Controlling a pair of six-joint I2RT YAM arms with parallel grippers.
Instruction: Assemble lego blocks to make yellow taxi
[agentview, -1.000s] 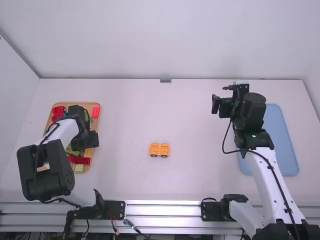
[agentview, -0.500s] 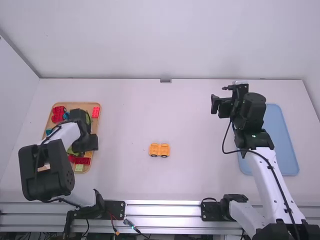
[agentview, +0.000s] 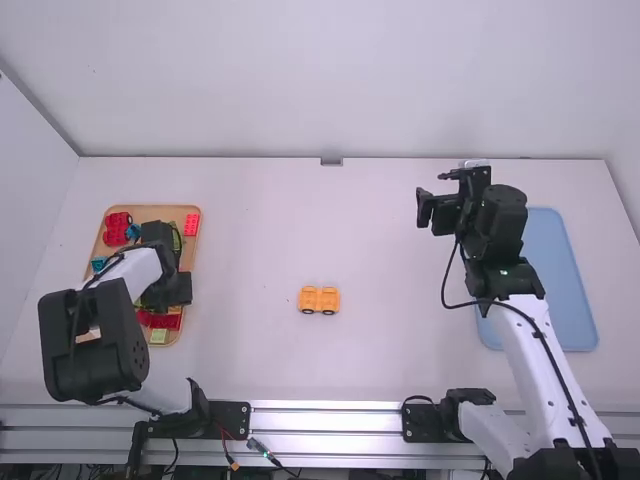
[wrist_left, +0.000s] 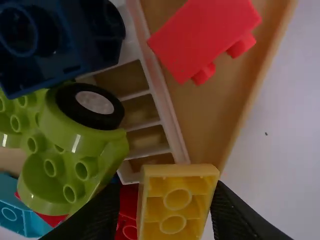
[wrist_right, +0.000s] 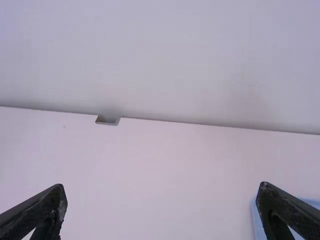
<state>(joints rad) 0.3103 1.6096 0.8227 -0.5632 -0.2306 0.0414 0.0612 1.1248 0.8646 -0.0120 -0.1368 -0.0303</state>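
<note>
White walls (agentview: 330, 80) rise behind a white table (agentview: 250, 250), where a yellow-orange wheeled piece (agentview: 320, 300), presumably the taxi's base, sits upright near the middle, toward the front edge. Over the wooden tray (agentview: 155, 211) at the table's left edge, my left gripper (wrist_left: 170, 184) straddles a yellow block (wrist_left: 177, 199), its hollow underside toward my wrist. A red piece (wrist_left: 128, 220) shows between one finger and the block, so I see no firm grip. My right gripper (wrist_right: 162, 186), above the table's far right part, is spread wide and empty near a blue tray (agentview: 560, 300).

The likely step is picking up that block. If I close off-centre, one finger could strike first and twist it askew. The red piece could get pinched alongside it, and the green wheeled piece (wrist_left: 80, 150), close by, could be knocked or dragged on the way up. A crooked hold would probably spoil the fit on the base's studs, and pressing down unevenly could send the wheels rolling.
</note>
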